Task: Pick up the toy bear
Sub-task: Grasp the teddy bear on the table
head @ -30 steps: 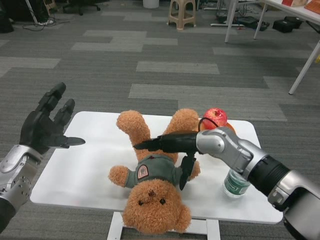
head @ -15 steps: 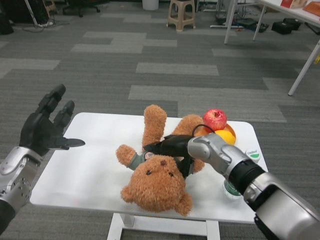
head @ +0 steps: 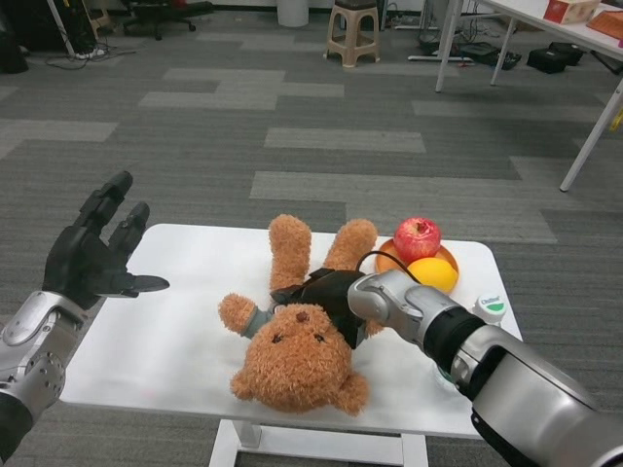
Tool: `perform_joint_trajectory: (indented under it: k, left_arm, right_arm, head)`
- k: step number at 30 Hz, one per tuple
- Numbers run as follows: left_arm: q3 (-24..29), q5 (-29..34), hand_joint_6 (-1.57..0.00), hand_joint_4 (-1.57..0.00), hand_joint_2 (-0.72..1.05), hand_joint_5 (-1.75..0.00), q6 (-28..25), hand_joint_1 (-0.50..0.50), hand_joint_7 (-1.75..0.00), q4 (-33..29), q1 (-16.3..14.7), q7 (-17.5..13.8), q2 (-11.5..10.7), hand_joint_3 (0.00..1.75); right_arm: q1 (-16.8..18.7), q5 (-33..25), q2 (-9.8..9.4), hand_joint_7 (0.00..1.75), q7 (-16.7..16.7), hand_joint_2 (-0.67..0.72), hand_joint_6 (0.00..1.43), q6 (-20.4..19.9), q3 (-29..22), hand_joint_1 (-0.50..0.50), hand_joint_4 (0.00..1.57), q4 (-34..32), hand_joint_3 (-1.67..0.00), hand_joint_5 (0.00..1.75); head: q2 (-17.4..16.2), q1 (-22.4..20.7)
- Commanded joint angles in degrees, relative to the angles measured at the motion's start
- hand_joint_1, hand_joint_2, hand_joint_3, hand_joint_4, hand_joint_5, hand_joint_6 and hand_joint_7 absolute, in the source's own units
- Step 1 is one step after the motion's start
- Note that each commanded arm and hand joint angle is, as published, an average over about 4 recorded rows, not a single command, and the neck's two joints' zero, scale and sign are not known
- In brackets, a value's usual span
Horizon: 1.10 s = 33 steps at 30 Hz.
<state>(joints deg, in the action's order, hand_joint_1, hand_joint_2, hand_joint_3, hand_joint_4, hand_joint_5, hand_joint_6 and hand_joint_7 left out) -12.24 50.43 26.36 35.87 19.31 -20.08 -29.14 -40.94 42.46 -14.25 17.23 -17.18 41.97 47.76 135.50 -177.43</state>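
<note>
The brown toy bear (head: pixel 297 355) in a grey-green shirt is in the middle of the white table (head: pixel 175 331). Its head points toward me and its legs point away. My right hand (head: pixel 326 292) grips the bear around its torso, the fingers partly buried in the shirt and fur. The head and upper body look raised off the table; I cannot tell whether the legs still touch it. My left hand (head: pixel 92 258) hovers open above the table's left edge, palm facing the bear, well apart from it.
An orange plate (head: pixel 389 258) holding a red apple (head: pixel 417 238) and a yellow fruit sits just right of the bear's legs. A bottle with a white cap (head: pixel 491 305) stands behind my right forearm. Grey carpet, a stool and table legs lie beyond.
My right hand has closed around the bear's torso and tipped its head and chest up and toward me. The left hand has stayed in place.
</note>
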Motion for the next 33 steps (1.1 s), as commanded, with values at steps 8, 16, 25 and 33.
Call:
perform_joint_trajectory:
  k: [8, 16, 25, 33]
  left_arm:
    - [-0.1, -0.1, 0.00, 0.00, 0.16, 0.00, 0.6, -0.39, -0.21, 0.4, 0.7, 0.1, 0.9, 0.09]
    - [0.1, -0.1, 0.00, 0.00, 0.21, 0.00, 1.2, -0.34, -0.21, 0.9, 0.8, 0.1, 1.2, 0.09]
    - [0.7, -0.1, 0.00, 0.00, 0.25, 0.00, 1.3, -0.31, -0.21, 0.9, 0.5, 0.2, 1.6, 0.09]
    - [1.0, -0.2, 0.00, 0.00, 0.25, 0.00, 1.3, -0.29, -0.21, 0.9, 0.5, 0.3, 1.6, 0.07]
  right_arm:
    - [2.3, 0.2, 0.58, 0.02, -1.4, -0.24, 0.00, 0.7, 3.7, -0.38, 0.00, 5.4, -1.57, 0.90]
    - [2.2, -1.0, 4.03, 1.24, -9.5, 0.04, 0.13, -2.9, 2.3, -0.25, 0.00, 17.2, -1.35, 0.99]
    - [7.1, -1.1, 3.30, 1.54, -8.2, -0.03, 0.51, -3.6, -10.3, -0.21, 0.14, 10.2, -1.31, 1.36]
    - [11.8, -7.7, 2.91, 1.55, -8.0, -0.03, 0.66, -4.7, -19.7, -0.21, 0.15, 2.3, -1.27, 1.45]
  head:
    - [-0.4, -0.5]
    - [-0.4, -0.6]
    - [-0.4, -1.6]
    - [-0.1, -2.4]
